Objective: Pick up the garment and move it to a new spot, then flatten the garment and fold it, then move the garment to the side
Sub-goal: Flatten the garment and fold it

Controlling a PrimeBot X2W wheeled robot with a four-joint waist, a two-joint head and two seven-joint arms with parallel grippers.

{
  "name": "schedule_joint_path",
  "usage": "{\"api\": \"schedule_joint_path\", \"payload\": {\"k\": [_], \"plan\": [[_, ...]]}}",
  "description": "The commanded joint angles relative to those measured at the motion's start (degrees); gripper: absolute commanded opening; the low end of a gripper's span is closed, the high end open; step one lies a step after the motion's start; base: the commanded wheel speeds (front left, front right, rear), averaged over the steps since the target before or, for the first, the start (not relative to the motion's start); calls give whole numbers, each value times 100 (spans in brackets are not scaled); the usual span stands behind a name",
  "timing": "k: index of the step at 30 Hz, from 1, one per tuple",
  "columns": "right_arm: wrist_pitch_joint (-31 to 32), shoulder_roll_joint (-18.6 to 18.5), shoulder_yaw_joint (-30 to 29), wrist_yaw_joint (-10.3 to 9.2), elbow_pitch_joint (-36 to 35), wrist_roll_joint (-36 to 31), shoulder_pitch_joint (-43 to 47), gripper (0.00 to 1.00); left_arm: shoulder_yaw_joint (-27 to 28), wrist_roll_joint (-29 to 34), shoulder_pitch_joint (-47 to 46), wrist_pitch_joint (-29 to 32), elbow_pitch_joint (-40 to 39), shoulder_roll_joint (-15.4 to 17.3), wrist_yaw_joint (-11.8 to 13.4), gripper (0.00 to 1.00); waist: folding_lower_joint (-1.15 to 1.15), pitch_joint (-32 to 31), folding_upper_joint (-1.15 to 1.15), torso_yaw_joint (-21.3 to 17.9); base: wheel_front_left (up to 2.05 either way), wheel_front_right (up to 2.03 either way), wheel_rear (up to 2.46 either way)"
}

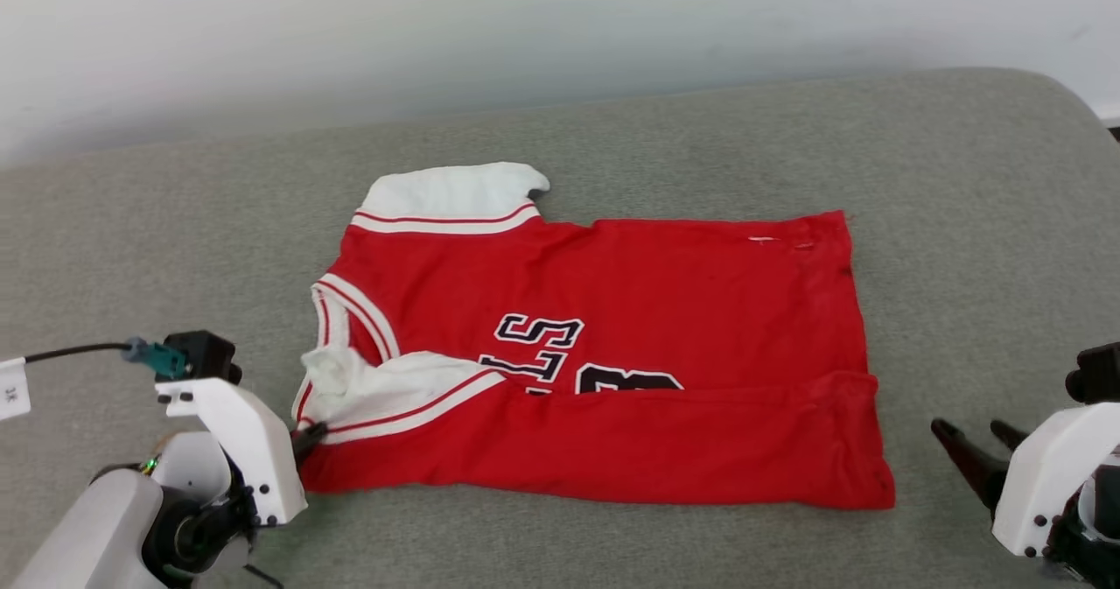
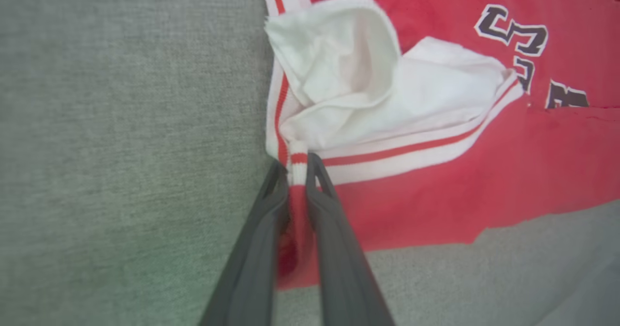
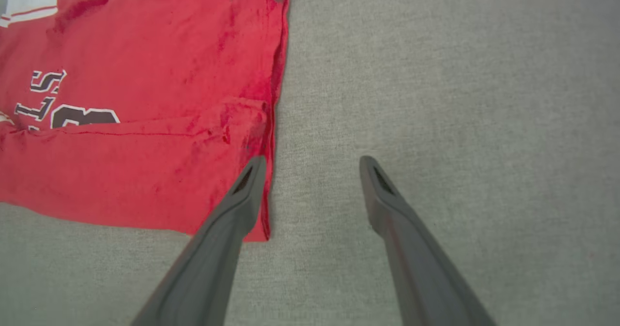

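Note:
The garment (image 1: 612,309), a red jersey with white sleeves and black letters, lies on the grey cushion with its near long edge folded over the lettering. One white sleeve (image 1: 451,191) sticks out at the far left. My left gripper (image 1: 308,438) is shut on the garment's striped trim at its near left corner, as the left wrist view shows (image 2: 298,163), next to the crumpled white sleeve (image 2: 368,88). My right gripper (image 1: 971,436) stands open above the cushion just right of the garment's near right corner (image 3: 256,190), holding nothing (image 3: 312,163).
The grey cushion (image 1: 962,221) spreads wide on all sides of the garment. A pale wall (image 1: 525,20) rises behind its far edge. A black cable with a teal plug (image 1: 153,357) runs to my left wrist.

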Motion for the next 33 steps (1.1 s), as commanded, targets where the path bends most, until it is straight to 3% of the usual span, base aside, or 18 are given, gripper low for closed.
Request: {"api": "schedule_joint_path", "payload": {"k": [1,6,15,16,17,25,33], "plan": [[262,2,-5,0,21,83,-122,100,6,58,-96,-53,-92,26,25,0,0,1,0,112,0,0,0],[1135,131,51,-1,170,148,-258,100,-53,243,-269,-105,-552,40,104,0,0,165,0,347,0,0,0],[1355,405,279,-1,1079,173,-453,100,-163,400,-334,-123,-994,-28,229,0,0,403,0,597,0,0,0],[1329,528,473,2,1292,306,-427,8,-160,370,-226,-146,-1005,-28,243,0,0,395,0,590,0,0,0],[1299,539,508,8,1321,338,-447,0,-155,356,-204,-155,-1006,-32,255,0,0,395,0,582,0,0,0],[938,195,757,6,1198,532,-716,0,-77,282,-11,-323,-1011,-43,298,0,0,224,0,499,0,0,0],[776,-58,1026,5,925,691,-519,0,30,236,447,-674,-1036,-107,433,0,0,-417,0,498,0,0,0]]}}
